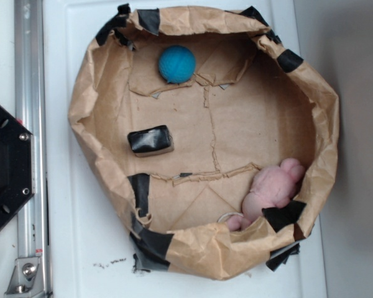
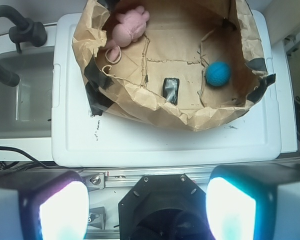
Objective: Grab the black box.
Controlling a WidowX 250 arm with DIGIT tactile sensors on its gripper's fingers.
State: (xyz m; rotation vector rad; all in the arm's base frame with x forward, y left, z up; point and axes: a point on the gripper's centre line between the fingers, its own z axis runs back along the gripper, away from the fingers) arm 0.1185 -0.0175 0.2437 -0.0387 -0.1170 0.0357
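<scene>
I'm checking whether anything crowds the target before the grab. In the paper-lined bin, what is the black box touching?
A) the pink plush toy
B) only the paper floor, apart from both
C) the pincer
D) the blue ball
B: the black box lies alone on the brown paper, with the blue ball and the pink plush toy well apart from it.

Gripper (image 2: pixel 147 205) seen only in the wrist view, two pale glowing fingers (image 2: pixel 62 210) spread wide apart, nothing between them, held high above the black hexagonal plate (image 2: pixel 160 210).
</scene>
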